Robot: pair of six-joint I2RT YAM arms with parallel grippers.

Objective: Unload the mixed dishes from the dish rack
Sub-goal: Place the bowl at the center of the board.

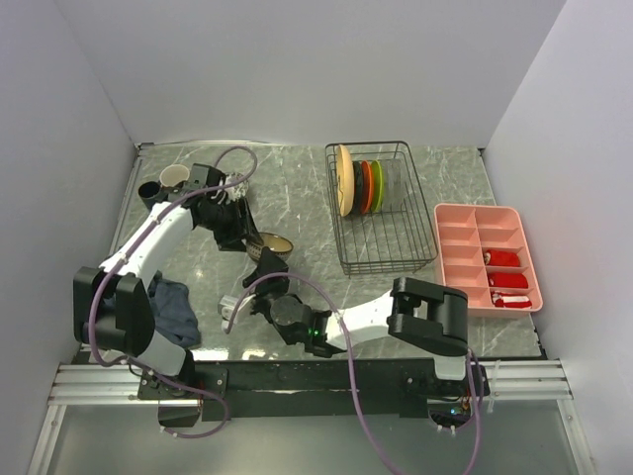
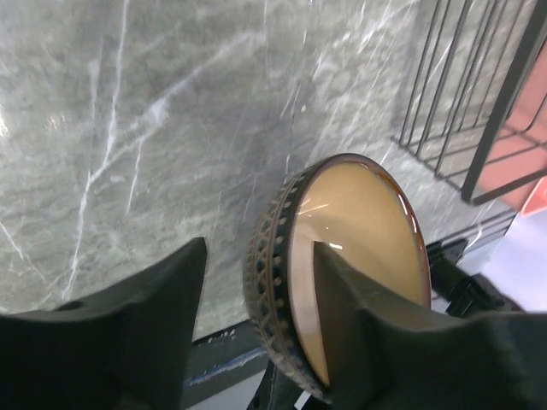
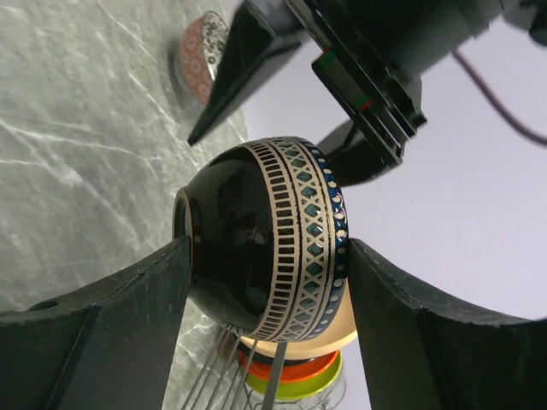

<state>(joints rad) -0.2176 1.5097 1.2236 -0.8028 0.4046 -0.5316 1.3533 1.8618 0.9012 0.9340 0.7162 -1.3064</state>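
Noted patterned dark bowl (image 3: 239, 231) tipped on its side over the marble table (image 1: 297, 188), left of the black wire dish rack (image 1: 381, 262); clamped foot-to-rim by right gripper (image 3: 269, 248); found left gripper (image 2: 259, 248) parted astride the rim, one finger inside, the other just clear of the wall; plates (image 1: 361, 185) upright in rack.

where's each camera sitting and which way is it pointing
Top external: above and behind the robot, looking down at dish rack, left gripper, right gripper.
Left wrist: on that arm, faces into the bowl; own fingers straddle its rim.
Right wrist: on that arm, faces the bowl's patterned outside; own fingers flank it.
All three share the bowl.
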